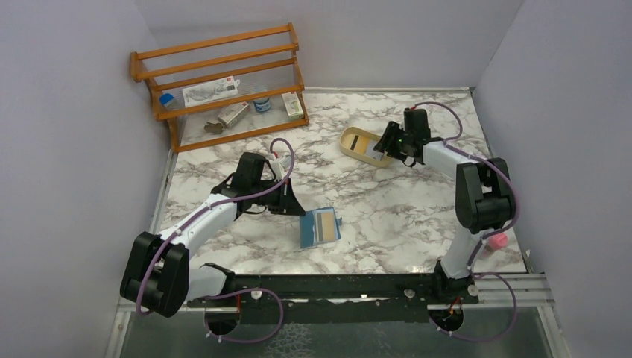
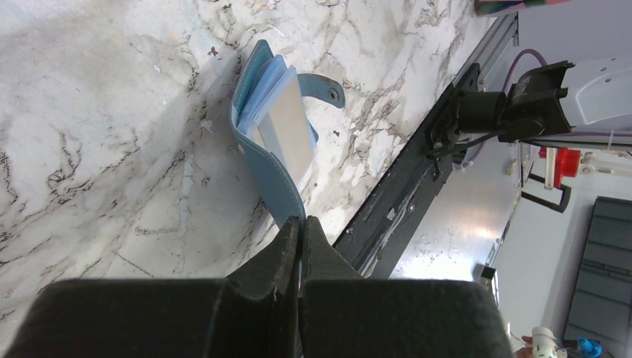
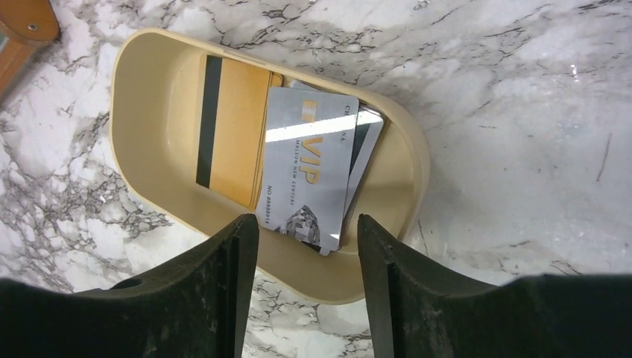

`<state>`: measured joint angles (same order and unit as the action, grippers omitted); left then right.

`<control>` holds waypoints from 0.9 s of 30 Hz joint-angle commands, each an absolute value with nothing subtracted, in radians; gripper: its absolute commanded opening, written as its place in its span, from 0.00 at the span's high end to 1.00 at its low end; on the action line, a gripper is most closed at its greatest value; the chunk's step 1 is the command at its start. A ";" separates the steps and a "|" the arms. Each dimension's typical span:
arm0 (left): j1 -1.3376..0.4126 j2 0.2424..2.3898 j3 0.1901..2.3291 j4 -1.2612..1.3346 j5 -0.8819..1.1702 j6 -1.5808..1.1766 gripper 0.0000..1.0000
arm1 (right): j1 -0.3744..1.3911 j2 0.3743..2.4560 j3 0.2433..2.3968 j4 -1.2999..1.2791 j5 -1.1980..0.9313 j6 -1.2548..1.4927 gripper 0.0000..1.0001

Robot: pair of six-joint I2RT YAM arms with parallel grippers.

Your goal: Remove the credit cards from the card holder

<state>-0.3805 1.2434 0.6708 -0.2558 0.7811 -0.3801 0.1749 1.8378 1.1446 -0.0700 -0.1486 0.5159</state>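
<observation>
At the near edge of the white, grey-veined marble table [image 1: 402,216], the two arms rise from a black metal rail [image 1: 335,283]. Just beyond the rail, left of centre, the small teal-blue leather-like folding card holder [image 1: 319,228] [image 2: 279,186] lies open on the marble. A pale credit card [image 1: 325,224] [image 2: 287,138] sits in its clear sleeves, and its little snap tab [image 2: 324,88] sticks out from one edge. The left gripper [image 1: 294,207] [image 2: 300,224] reaches the holder's left edge. Its two black fingers are pressed together, and the left wrist view shows the end of the blue cover running into their tips, so it seems to be pinched there. That cover is tilted up off the table, with a shadow beneath it. Farther back and to the right, well apart from the holder, the tan rounded plastic tray [image 1: 350,138] [image 3: 149,82] rests on the marble. Inside it lies a gold credit card [image 3: 231,134] with a black stripe. A silver credit card [image 3: 309,171] printed "VIP" partly overlaps the gold one, and the edge of a darker card [image 3: 365,142] shows from under the silver one. The right gripper [image 1: 389,143] [image 3: 307,224] hangs above the tray's near rim with its fingers spread wide and nothing between them. At the far left corner stands a slatted orange-brown wooden rack [image 1: 223,82] holding several small packets and containers, too small to make out.
</observation>
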 commanded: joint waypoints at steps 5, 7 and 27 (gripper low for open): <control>-0.377 1.255 0.664 -0.237 0.815 -0.360 1.00 | 0.169 1.755 1.221 -0.223 0.067 0.418 0.37; -0.376 1.260 0.663 -0.238 0.813 -0.360 1.00 | 0.169 1.741 1.236 -0.245 0.106 0.401 0.34; -0.377 1.265 0.658 -0.170 0.858 -0.405 1.00 | 0.177 1.295 1.026 -0.166 -0.114 0.327 0.00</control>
